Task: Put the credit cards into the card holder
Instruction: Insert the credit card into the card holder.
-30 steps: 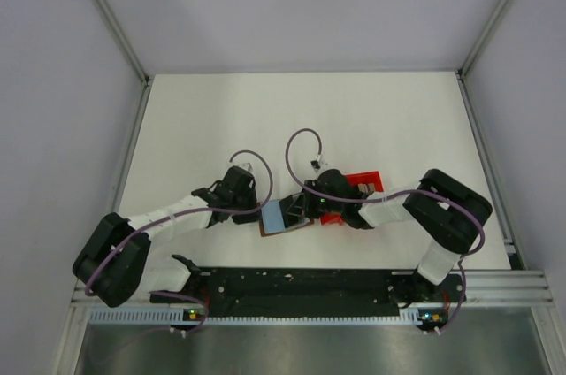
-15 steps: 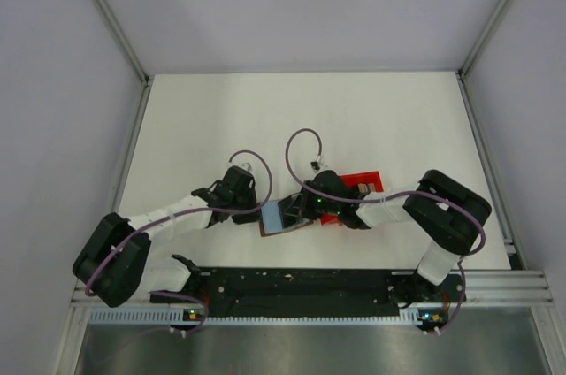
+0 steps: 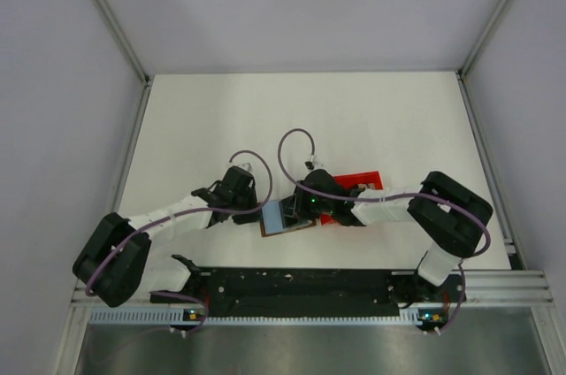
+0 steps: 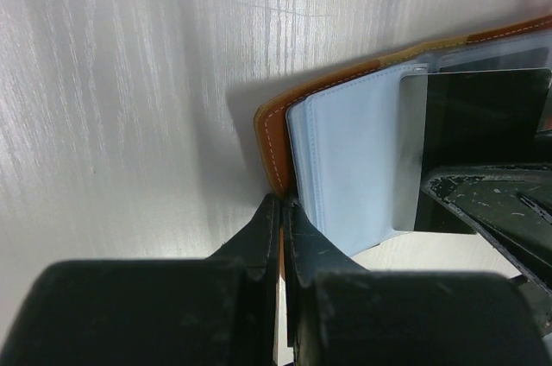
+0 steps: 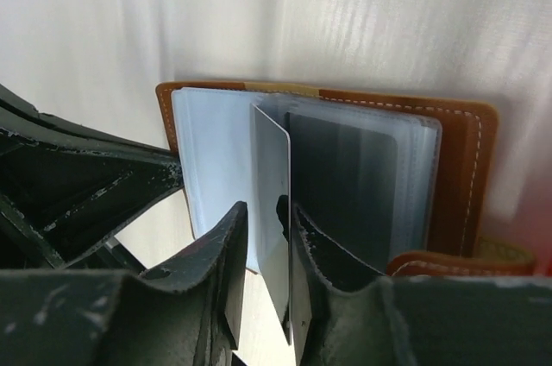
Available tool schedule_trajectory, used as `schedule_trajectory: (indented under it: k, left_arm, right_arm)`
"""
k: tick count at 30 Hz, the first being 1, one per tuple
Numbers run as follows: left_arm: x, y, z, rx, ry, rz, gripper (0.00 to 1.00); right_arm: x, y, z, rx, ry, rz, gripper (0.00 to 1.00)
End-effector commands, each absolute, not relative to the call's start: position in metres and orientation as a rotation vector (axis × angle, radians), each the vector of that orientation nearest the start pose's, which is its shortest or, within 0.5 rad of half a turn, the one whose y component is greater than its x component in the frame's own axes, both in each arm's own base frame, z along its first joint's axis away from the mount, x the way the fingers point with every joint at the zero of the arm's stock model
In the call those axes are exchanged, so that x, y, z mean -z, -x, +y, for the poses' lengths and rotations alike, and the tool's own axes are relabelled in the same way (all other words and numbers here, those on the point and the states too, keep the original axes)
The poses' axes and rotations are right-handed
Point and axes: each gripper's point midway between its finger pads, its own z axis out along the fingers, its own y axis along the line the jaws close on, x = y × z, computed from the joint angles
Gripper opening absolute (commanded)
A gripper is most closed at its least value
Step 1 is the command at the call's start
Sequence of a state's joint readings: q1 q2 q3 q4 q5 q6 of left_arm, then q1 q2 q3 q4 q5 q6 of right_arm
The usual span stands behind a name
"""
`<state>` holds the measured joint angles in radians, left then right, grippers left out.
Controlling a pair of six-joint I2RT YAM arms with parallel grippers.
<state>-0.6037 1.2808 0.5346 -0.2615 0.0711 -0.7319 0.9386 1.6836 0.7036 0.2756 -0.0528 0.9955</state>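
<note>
Both hands sat low near the front edge of the table. The left hand [image 3: 259, 209] and the right hand [image 3: 297, 208] flanked the small brown leather-like folding card holder [image 3: 281, 218], which lay open on the smooth white table [image 3: 354, 118]. A small red plastic box [image 3: 364, 182] sat by the right hand, with bare table beyond.

At the left wrist, the black fingers were pinched tight on the holder's stitched cover edge, beside glossy pale-blue sleeves.

At the right wrist, a thin grey plastic card [image 5: 274, 167] stood edgewise between narrowly parted fingers, its far end among the sleeves. Whether they gripped it could not be told.
</note>
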Motion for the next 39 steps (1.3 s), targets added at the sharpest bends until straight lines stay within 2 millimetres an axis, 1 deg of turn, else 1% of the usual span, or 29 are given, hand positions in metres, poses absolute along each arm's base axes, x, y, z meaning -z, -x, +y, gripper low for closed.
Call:
schedule_trajectory:
  k: [1, 2, 4, 5, 6, 11, 14, 18, 21, 23, 27, 31, 35, 39]
  left_arm:
    - [-0.005, -0.187, -0.176, 0.5, 0.142, 2.737, 0.0]
    - [-0.005, -0.187, -0.176, 0.502, 0.146, 2.738, 0.0]
    - [-0.006, -0.188, -0.177, 0.503, 0.137, 2.735, 0.0]
    - [-0.006, -0.188, -0.177, 0.505, 0.139, 2.736, 0.0]
    - [-0.007, -0.188, -0.178, 0.507, 0.137, 2.733, 0.0]
    - [-0.007, -0.189, -0.179, 0.512, 0.129, 2.733, 0.0]
    - [-0.007, -0.188, -0.179, 0.514, 0.124, 2.732, 0.0]
    - [-0.008, -0.189, -0.18, 0.528, 0.122, 2.728, 0.0]
    - [-0.009, -0.189, -0.182, 0.538, 0.118, 2.726, 0.0]
    - [-0.01, -0.19, -0.183, 0.544, 0.11, 2.721, 0.0]
    - [-0.011, -0.191, -0.184, 0.552, 0.109, 2.716, 0.0]
    - [-0.011, -0.19, -0.184, 0.553, 0.108, 2.715, 0.0]
    - [-0.01, -0.19, -0.184, 0.553, 0.108, 2.717, 0.0]
    - [-0.012, -0.192, -0.185, 0.56, 0.107, 2.71, 0.0]
  right_arm:
    - [-0.021, -0.205, 0.327, -0.749, 0.016, 2.558, 0.29]
    - [-0.024, -0.207, 0.326, -0.734, 0.028, 2.552, 0.33]
    - [-0.028, -0.211, 0.324, -0.704, 0.04, 2.544, 0.35]
    - [-0.031, -0.212, 0.325, -0.704, 0.045, 2.536, 0.36]
    - [-0.028, -0.211, 0.32, -0.674, 0.051, 2.552, 0.36]
    - [-0.028, -0.21, 0.319, -0.654, 0.062, 2.558, 0.37]
    - [-0.031, -0.212, 0.318, -0.628, 0.078, 2.553, 0.36]
    - [-0.036, -0.209, 0.329, -0.66, 0.131, 2.551, 0.36]
    - [-0.039, -0.207, 0.34, -0.671, 0.177, 2.555, 0.36]
    - [-0.036, -0.203, 0.347, -0.675, 0.215, 2.569, 0.35]
    - [-0.039, -0.196, 0.363, -0.695, 0.28, 2.565, 0.35]
    - [-0.039, -0.193, 0.37, -0.706, 0.312, 2.563, 0.35]
    - [-0.043, -0.194, 0.375, -0.719, 0.337, 2.544, 0.35]
    - [-0.05, -0.193, 0.384, -0.786, 0.367, 2.507, 0.34]
